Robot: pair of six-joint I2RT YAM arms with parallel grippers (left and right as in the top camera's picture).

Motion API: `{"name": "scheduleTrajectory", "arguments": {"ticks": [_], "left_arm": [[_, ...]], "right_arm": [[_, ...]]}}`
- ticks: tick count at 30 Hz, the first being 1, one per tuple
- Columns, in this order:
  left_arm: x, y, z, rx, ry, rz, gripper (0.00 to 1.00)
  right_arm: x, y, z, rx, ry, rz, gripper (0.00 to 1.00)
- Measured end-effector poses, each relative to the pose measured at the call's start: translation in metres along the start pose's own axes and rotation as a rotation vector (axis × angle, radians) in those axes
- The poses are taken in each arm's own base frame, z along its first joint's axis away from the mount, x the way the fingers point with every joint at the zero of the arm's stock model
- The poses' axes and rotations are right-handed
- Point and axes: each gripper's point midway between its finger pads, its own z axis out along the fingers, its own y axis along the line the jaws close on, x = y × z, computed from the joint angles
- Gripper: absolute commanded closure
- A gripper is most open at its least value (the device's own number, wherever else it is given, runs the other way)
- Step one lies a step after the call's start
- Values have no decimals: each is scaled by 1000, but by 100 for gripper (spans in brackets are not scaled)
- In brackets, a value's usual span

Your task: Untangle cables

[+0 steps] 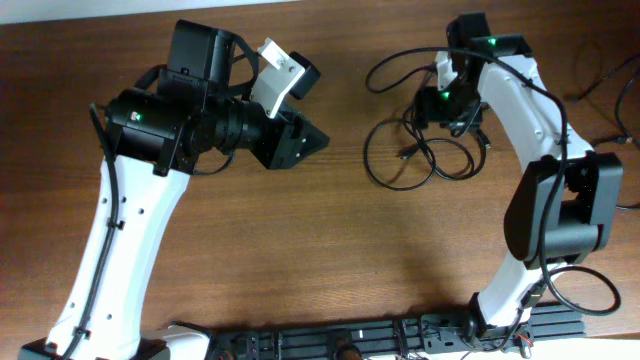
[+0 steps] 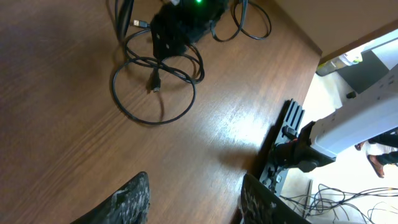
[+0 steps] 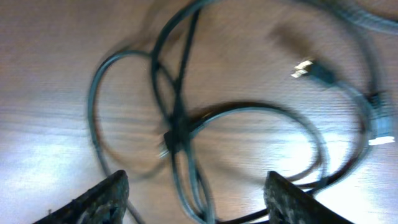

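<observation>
The thin black looped cables [image 3: 177, 127] lie tangled just right of the middle of the brown wooden table [image 1: 330, 250], crossing one another. The right gripper [image 3: 196, 202] hangs just above them, jaws spread. The left gripper [image 2: 196, 202], well apart to the left, has its jaws spread too, gripping nothing.

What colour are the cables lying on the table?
Black; the cables show best in the overhead view.

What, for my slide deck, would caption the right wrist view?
Open right tool hovering over tangled black cables on a wooden table, one metal-tipped plug lying nearby.
</observation>
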Motion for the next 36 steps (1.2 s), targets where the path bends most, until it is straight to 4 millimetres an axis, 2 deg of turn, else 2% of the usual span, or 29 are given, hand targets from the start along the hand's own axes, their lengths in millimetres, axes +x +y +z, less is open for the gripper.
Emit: {"name": "scheduleTrajectory", "arguments": {"ticks": [2, 4, 7, 9, 10, 12, 13, 15, 16, 18, 25, 26, 36], "left_arm": [[0, 0, 0, 0, 0, 0, 52], [0, 0, 0, 0, 0, 0, 51], [0, 0, 0, 0, 0, 0, 51], [0, 0, 0, 0, 0, 0, 51], [0, 0, 0, 0, 0, 0, 51], [0, 0, 0, 0, 0, 0, 51], [0, 0, 0, 0, 1, 0, 51], [0, 0, 0, 0, 1, 0, 51], [0, 0, 0, 0, 0, 0, 51], [0, 0, 0, 0, 1, 0, 51], [0, 0, 0, 0, 0, 0, 51], [0, 0, 0, 0, 1, 0, 50], [0, 0, 0, 0, -1, 1, 49]], "right_arm": [[9, 6, 5, -37, 34, 3, 38], [18, 10, 11, -55, 62, 3, 46], [31, 11, 23, -70, 103, 3, 84], [37, 11, 30, -75, 117, 7, 96], [41, 10, 34, -76, 128, 16, 96], [44, 10, 37, -80, 139, 17, 96], [43, 10, 37, -81, 134, 17, 92], [39, 13, 38, -100, 116, 16, 57], [38, 15, 38, -108, 113, 18, 51], [36, 18, 38, -123, 104, 22, 46], [33, 20, 38, -137, 93, 32, 46], [32, 20, 38, -134, 91, 31, 43], [16, 6, 40, -52, 22, 6, 41]]}}
